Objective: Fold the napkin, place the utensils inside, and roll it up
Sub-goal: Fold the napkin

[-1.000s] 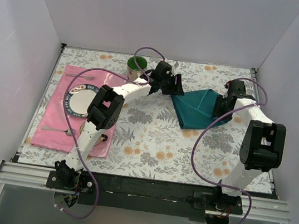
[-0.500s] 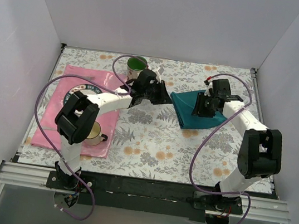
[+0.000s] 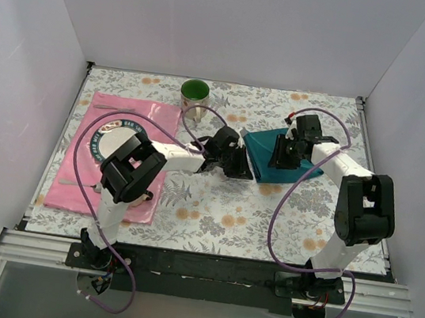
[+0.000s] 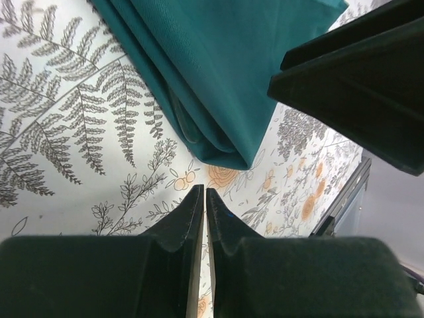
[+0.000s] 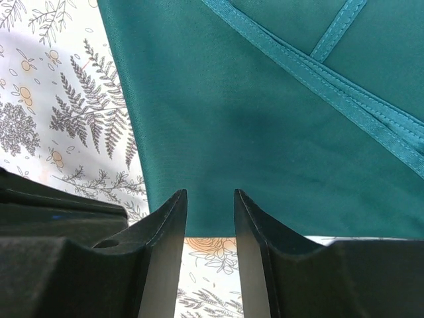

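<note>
My left gripper [image 4: 202, 202] is closed on nothing, its tips just short of the folded corner of the napkin [image 4: 218, 86]. The napkin lies folded on the floral table [image 3: 213, 207], right of centre. Farther on, my right gripper [image 5: 207, 199] hangs over the cloth's edge, jaws apart, holding nothing. 1 green mug [image 3: 195, 92] stands behind.

Napkin [image 3: 265, 161]: plain dark teal cloth with a stitched hem, folded into flat layers with a rounded fold edge [image 4: 218, 149], lying on the floral tablecloth [image 3: 213, 207] right of centre, one corner pointing toward the near side. Utensils: two slim pieces, detail too small to tell, lying flat and well apart on the pink placemat [image 3: 78, 147]. One utensil [image 3: 116, 109] lies along its far edge, the other utensil [image 3: 73, 183] near its near left corner.
</note>
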Available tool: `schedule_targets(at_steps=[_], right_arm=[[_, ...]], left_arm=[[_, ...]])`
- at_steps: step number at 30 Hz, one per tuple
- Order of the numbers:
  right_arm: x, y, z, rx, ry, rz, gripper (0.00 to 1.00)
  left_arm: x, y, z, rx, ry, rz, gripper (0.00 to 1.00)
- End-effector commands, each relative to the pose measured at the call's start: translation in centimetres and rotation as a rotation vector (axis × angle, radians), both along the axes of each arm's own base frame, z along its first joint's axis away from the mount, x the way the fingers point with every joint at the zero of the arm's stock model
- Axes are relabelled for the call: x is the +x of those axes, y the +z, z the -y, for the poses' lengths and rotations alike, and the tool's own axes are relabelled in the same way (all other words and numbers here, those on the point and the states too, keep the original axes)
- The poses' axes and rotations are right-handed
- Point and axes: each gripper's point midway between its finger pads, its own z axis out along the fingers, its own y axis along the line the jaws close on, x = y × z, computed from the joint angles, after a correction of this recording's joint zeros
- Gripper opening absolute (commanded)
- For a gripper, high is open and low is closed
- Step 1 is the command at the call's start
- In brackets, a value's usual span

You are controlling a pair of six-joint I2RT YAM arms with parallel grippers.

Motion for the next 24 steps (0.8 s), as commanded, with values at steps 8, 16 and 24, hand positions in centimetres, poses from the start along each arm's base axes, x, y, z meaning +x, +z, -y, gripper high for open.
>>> schedule_targets(at_steps=[8, 16, 24], right_arm=[[0.1, -1.1, -0.5, 0.016, 0.012, -0.007, 0.41], [0.1, -1.6, -0.4, 0.011, 0.014, -0.016, 0.41], [-0.2, -1.9, -0.7, 0.025, 0.02, -0.031, 0.4]], left_arm=[[2.0, -0.9, 1.2, 0.031, 0.026, 0.036, 0.04], [2.3, -1.4, 1.8, 0.029, 0.016, 0.031, 0.04], [2.7, -1.3, 2.7, 0.02, -0.002, 0.034, 0.04]])
